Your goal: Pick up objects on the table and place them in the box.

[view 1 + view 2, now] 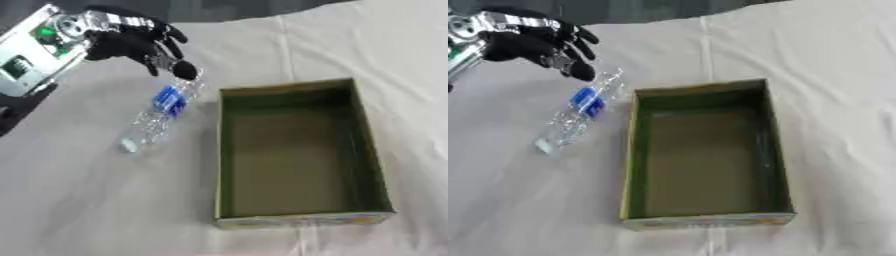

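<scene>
Left eye view: my left hand (131, 42), fingers loosely spread, is still above the far end of the bottle (163, 113) lying beside the empty box (297, 220). Next I must close around it.

Soft, even light falls on the white cloth-covered table (96, 200), casting only faint shadows. The olive-green cardboard box (293, 87) is dim inside. Both views are blurry, and the clear plastic bottle (162, 112) looks smeared.

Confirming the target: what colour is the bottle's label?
Blue, on the clear bottle; left eye view.
</scene>
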